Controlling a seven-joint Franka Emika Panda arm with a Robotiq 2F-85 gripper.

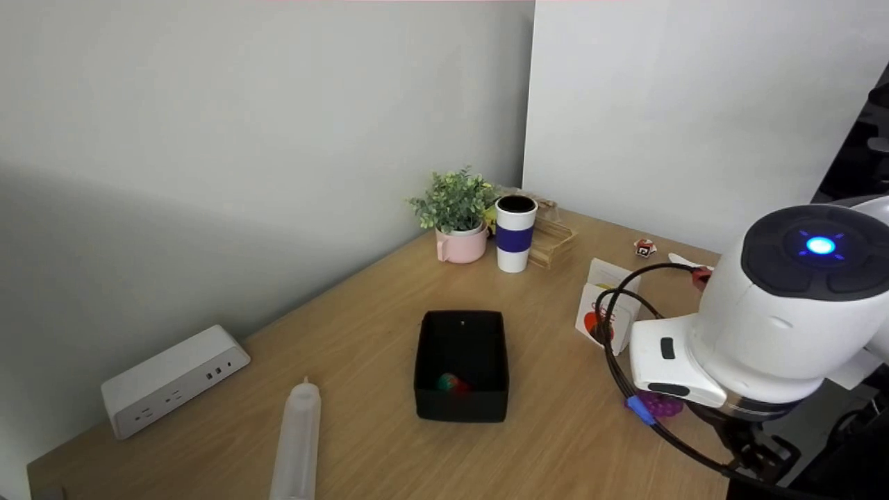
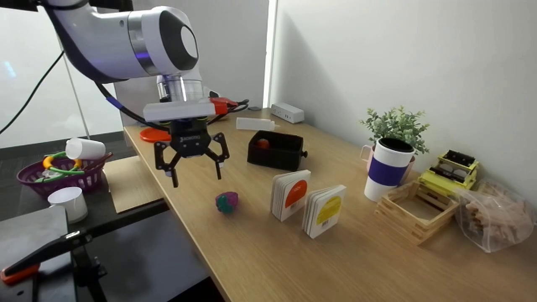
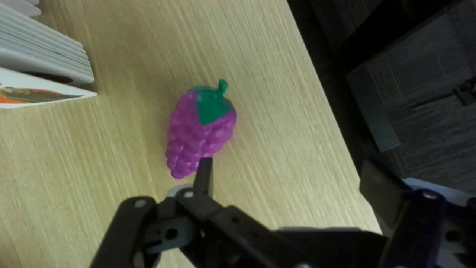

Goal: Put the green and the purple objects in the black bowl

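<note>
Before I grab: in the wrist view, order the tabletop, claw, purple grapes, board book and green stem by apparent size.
1. Tabletop
2. Claw, enlarged by being so near
3. Purple grapes and board book: unsure, since the picture edge cuts off the latter
4. Green stem

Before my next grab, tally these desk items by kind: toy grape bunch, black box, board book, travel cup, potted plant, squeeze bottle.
Toy grape bunch: 1
Black box: 1
Board books: 2
Travel cup: 1
Potted plant: 1
Squeeze bottle: 1
Total: 7
</note>
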